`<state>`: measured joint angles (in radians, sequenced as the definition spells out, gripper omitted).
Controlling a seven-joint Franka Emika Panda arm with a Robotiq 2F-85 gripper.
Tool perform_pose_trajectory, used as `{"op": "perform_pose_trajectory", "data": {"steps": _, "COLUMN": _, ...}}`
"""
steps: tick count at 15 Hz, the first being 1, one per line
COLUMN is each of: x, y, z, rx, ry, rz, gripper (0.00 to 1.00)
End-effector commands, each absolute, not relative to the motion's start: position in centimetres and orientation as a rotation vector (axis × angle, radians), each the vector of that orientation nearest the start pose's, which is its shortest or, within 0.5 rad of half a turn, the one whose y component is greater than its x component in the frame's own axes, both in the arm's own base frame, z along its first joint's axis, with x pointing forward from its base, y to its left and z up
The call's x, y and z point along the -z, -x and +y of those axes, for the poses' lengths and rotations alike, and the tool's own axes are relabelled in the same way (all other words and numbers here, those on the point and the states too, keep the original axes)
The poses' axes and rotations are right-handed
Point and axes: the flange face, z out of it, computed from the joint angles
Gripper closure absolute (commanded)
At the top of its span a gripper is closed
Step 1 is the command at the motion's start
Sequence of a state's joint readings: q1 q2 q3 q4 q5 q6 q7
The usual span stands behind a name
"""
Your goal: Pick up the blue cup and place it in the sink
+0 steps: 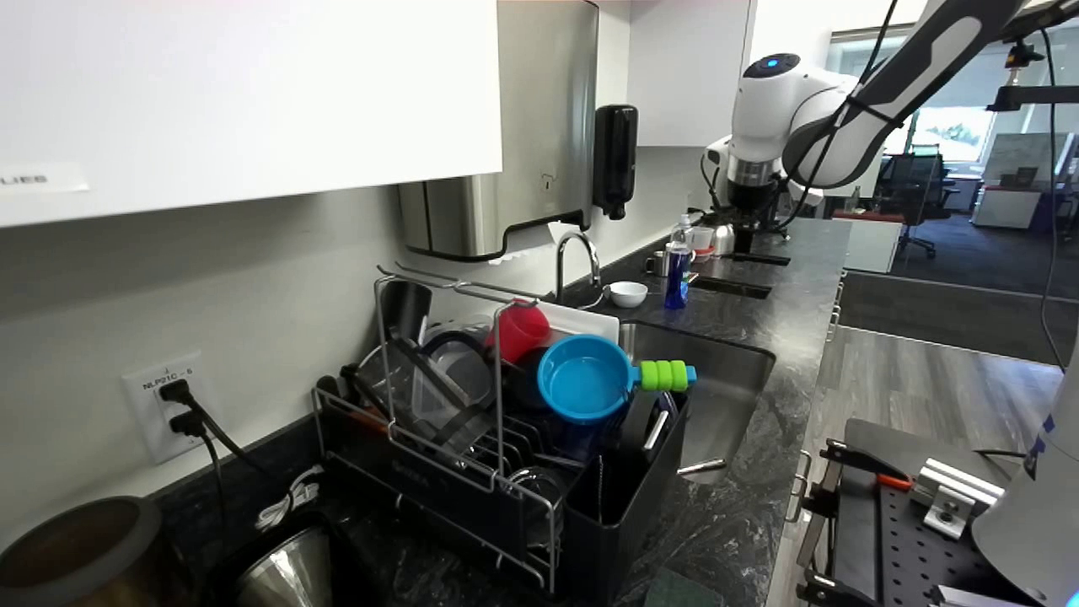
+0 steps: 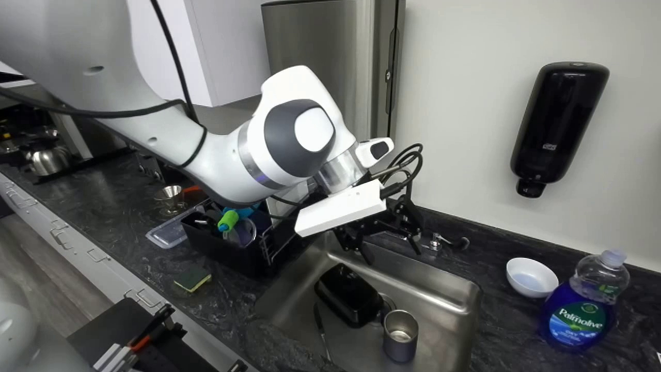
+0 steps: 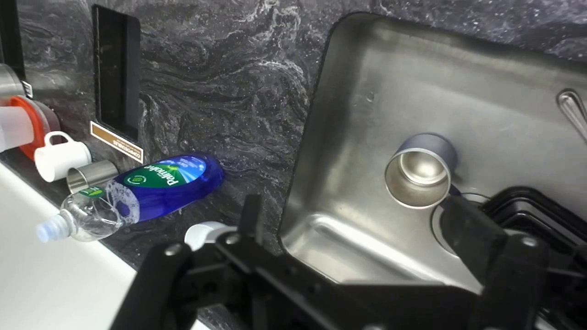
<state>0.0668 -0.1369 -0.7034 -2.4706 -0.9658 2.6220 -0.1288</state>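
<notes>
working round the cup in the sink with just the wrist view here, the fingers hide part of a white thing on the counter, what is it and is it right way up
Observer: It's a white bowl, sitting mouth up; an exterior view shows it whole.
Operator: ok good, anything tall close by that my picture misses
Observer: Yes, in an exterior view a curved faucet rises between the wall and the sink.

Along counter (image 1: 716, 531) over close dish rack (image 1: 421, 480) in an exterior view, down across sink (image 2: 439, 315) toward wall (image 2: 459, 134) in an exterior view, steeply down past claw (image 3: 351, 201) in wrist view, sharing sink throughout
</notes>
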Motion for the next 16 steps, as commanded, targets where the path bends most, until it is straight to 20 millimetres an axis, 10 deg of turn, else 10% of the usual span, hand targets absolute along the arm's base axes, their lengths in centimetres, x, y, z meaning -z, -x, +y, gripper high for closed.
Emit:
{"op": "perform_pose_trajectory", "data": {"steps": 1, "x": -36.9, "y": -37.2, "z": -24.6, "rx": -0.111, "ry": -2.585, "rz": 0.339, "gripper": 0.00}}
{"op": "perform_pose_trajectory", "data": {"steps": 16, "x": -37.2, "y": -33.7, "z": -16.5, "rx": -0.146, "ry": -2.507, "rz": 0.138, "gripper": 0.00}}
